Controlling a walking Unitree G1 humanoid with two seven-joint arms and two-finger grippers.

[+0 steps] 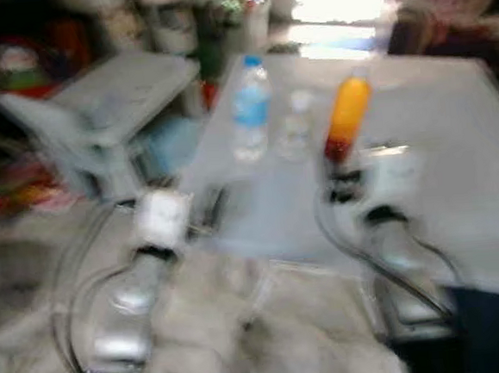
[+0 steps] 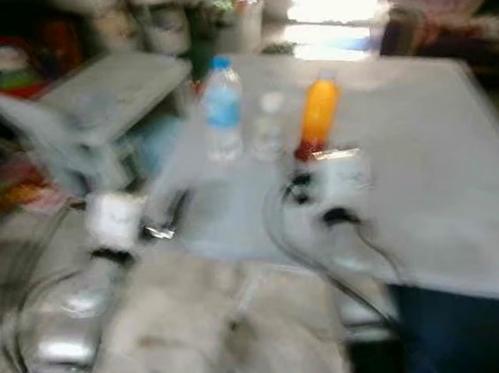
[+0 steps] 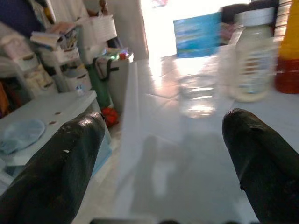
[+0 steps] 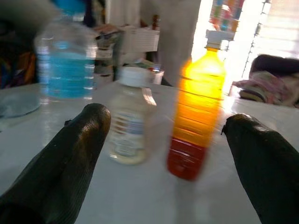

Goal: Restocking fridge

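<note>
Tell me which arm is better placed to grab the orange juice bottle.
Probably right. The right gripper is open, with the orange juice bottle straight ahead between its fingers; the left gripper faces the water bottle instead.

Table (image 1: 453, 136) — water btl (image 1: 250, 109) left, small btl (image 1: 295, 124) mid, juice btl (image 1: 346, 118) right.
</note>
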